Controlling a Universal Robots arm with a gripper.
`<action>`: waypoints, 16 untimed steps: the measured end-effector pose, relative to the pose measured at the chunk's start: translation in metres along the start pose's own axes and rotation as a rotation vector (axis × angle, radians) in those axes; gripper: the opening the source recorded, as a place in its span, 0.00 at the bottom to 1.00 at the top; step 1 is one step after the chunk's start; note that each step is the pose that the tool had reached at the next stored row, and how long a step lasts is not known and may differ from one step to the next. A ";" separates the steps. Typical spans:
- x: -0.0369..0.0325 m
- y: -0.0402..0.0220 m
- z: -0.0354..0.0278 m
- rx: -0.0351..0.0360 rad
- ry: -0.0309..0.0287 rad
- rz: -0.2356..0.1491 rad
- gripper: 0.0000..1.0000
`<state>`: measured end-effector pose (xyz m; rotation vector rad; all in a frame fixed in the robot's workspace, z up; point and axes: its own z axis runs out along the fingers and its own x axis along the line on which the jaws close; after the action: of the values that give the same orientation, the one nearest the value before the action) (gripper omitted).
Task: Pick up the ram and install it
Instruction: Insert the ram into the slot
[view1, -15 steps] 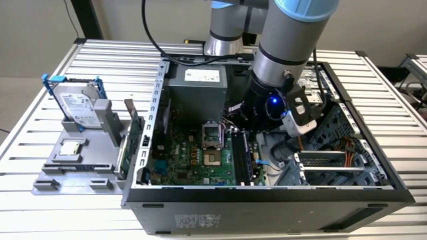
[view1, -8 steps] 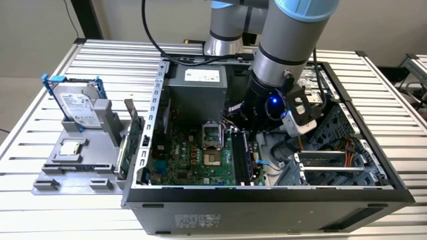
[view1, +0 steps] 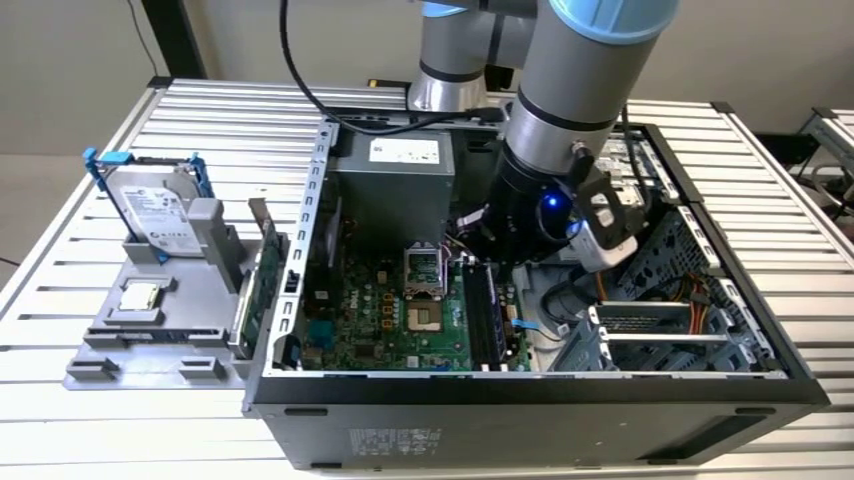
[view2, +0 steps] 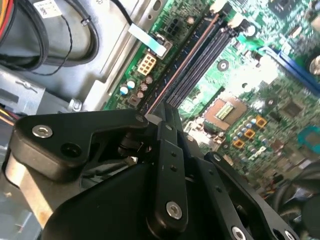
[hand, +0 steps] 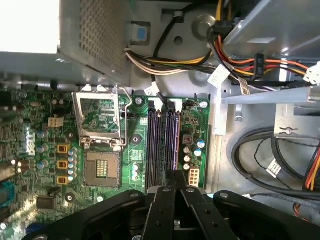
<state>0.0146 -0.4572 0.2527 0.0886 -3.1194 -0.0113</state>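
The gripper (hand: 175, 176) is down inside the open computer case (view1: 534, 412), which lies on the slatted table (view1: 54, 420), and it hangs over the black memory slots (hand: 156, 145) on the green motherboard (view1: 387, 315). In both wrist views its fingers (view2: 169, 131) are drawn tightly together with no gap showing, their tips partway along the ram (view2: 186, 61). I cannot tell whether they pinch the ram or only rest on it. The ram stands on edge in the slot line nearest the case's cables, running under the fingertips towards the white clips (hand: 175, 104). The open processor socket (hand: 102, 125) lies just beside the slots. On the exterior view's left, right beside the case, a grey tray (view1: 147, 345) holds a hard drive (view1: 154, 212), a small square chip (view1: 140, 296) and a green card (view1: 267, 268).
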 end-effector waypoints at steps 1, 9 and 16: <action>0.0000 0.0000 0.0000 0.0004 0.0002 -0.017 0.00; 0.0000 0.0000 0.0001 0.0033 0.0013 -0.164 0.00; 0.0000 0.0000 0.0001 0.0068 0.0024 -0.290 0.00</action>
<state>0.0146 -0.4572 0.2526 0.5381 -3.0730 -0.0052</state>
